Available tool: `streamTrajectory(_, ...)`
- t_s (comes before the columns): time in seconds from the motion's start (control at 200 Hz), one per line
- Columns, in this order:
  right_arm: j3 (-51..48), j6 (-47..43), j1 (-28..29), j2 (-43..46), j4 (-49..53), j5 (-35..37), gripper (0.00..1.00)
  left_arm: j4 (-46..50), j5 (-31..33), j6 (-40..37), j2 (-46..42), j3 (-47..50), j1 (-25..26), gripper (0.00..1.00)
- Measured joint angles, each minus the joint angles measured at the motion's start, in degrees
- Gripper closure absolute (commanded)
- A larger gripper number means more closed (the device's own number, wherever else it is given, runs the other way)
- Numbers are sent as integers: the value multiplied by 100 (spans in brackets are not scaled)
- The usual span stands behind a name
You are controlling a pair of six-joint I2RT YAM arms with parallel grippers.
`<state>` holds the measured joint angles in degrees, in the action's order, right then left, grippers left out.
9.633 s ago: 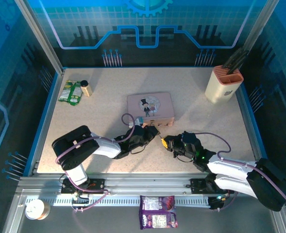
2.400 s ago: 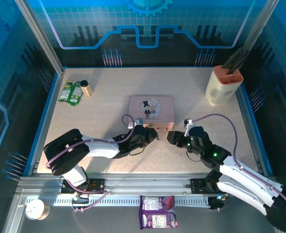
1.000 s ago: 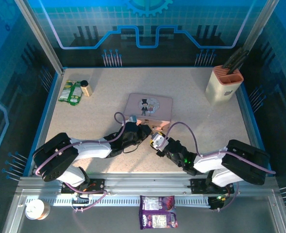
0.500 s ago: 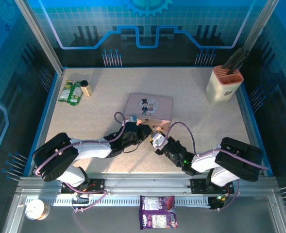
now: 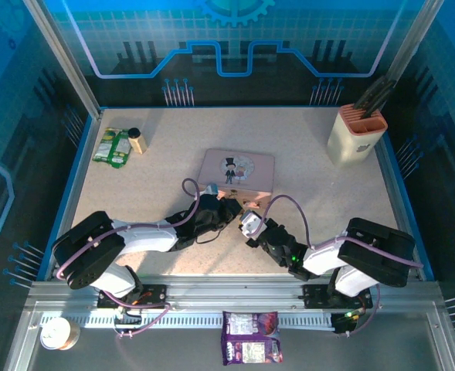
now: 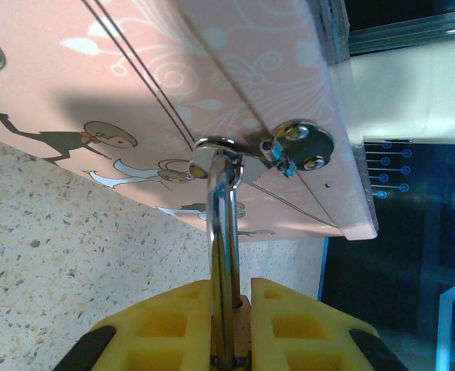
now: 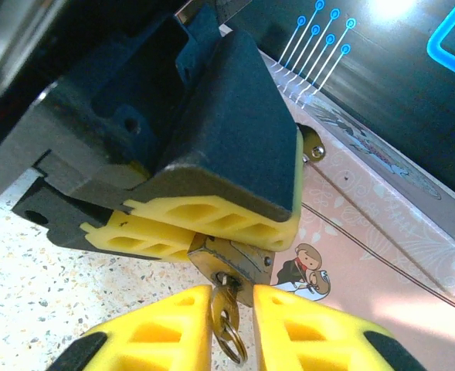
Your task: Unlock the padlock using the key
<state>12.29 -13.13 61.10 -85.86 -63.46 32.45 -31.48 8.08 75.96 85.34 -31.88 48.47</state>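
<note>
The left gripper (image 6: 231,292) is closed tight on the padlock (image 7: 231,261). Its yellow pads (image 7: 212,220) are pressed against the brass body just above the keyhole face. The silvery shackle (image 6: 222,224) is threaded through the small ring on the front of the pink tin (image 5: 237,170), beside a round latch stud (image 6: 304,143). The padlock is thus held at the tin's near side, just above the speckled table (image 5: 157,178).

The right gripper (image 7: 232,311) is set narrow around the key (image 7: 222,304), one yellow finger (image 7: 157,340) on either side. Whether the key is actually pinched cannot be told. The key is seated in the keyhole, and a small split ring (image 7: 233,342) hangs from its head between the fingers.
</note>
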Motion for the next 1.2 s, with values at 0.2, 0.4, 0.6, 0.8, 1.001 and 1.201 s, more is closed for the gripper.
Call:
streamTrajectory(0.2, 0, 26, 15, -90, -114, 33, 82, -2, 0, 0, 0, 0, -4, 100)
streamTrajectory(0.4, 0, 175, 42, -90, -114, 48, 84, -4, 0, 0, 0, 0, -4, 100)
streamTrajectory(0.6, 11, 553, 46, -11, 13, 35, 89, -7, 0, 0, 0, 0, -4, 100)
streamTrajectory(0.8, 50, 1471, -4, 387, 623, -155, 92, -11, -44, -2, 2, 0, -4, 100)
streamTrajectory(1.001, 116, 2887, -223, 737, 1231, -616, 96, -76, -50, -2, 83, -22, -4, 100)
streamTrajectory(1.201, 142, 4011, -304, 791, 1626, -938, 96, -83, -153, -7, 262, -24, -4, 100)
